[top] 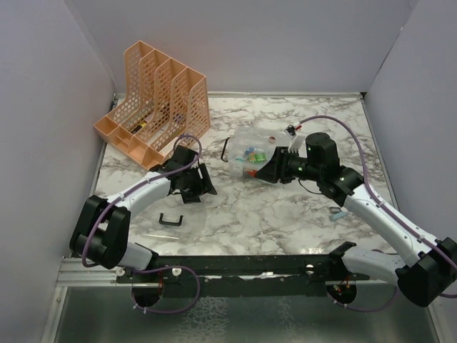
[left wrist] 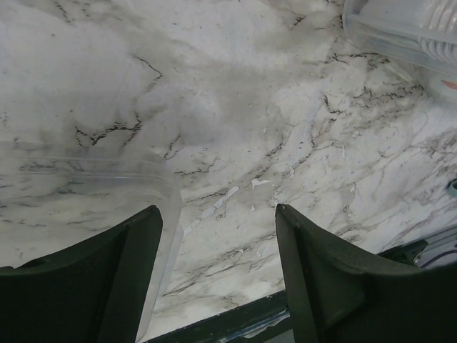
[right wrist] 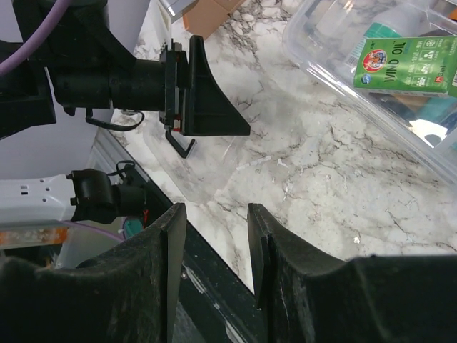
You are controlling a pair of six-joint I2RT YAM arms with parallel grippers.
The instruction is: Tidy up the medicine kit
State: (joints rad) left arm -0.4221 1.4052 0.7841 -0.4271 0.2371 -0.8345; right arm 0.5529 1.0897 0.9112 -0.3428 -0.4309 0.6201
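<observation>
Reading the medicine kit (top: 250, 153) as light, thin-walled clear plastic: rigid enough to nudge, but slick on marble and likely to flex or skid if squeezed hard. It sits open toward the far edge of the counter (top: 285, 221), about mid-width, just right of the orange file rack (top: 153, 107) in the far-left corner. Its lid (top: 189, 214) lies flat and apart from the box, left of centre and nearer the near edge, with the black handle (top: 170, 220) at its near-left end.

Grip call:
- **Box:** straddle one wall at the rim, one finger inside and one outside.
- **Lid:** take it by the handle. The flat sheet gives no edge to get under and would probably slide.

Left gripper (top: 202, 184) is spread wide with nothing between the fingers, over the lid's far-right part. Can't tell if it touches. Right gripper (top: 265, 171) is parted more narrowly, also empty, just beside the kit's near side.

View differences:
- **Top:** the only view with the full layout of rack, box and lid, plus both arms. The kit's contents are just coloured blobs.
- **Left wrist:** shows the lid's rounded corner beside one finger (left wrist: 93, 279), bare marble in the gap, and a corner of the kit at the frame's top right. Some white, ribbed contents are visible.
- **Right wrist:** shows a readable green "Wind Oil" packet (right wrist: 407, 64) inside the box. It also shows the left gripper side-on with the handle just below it, a height relation the top view flattens.
</observation>
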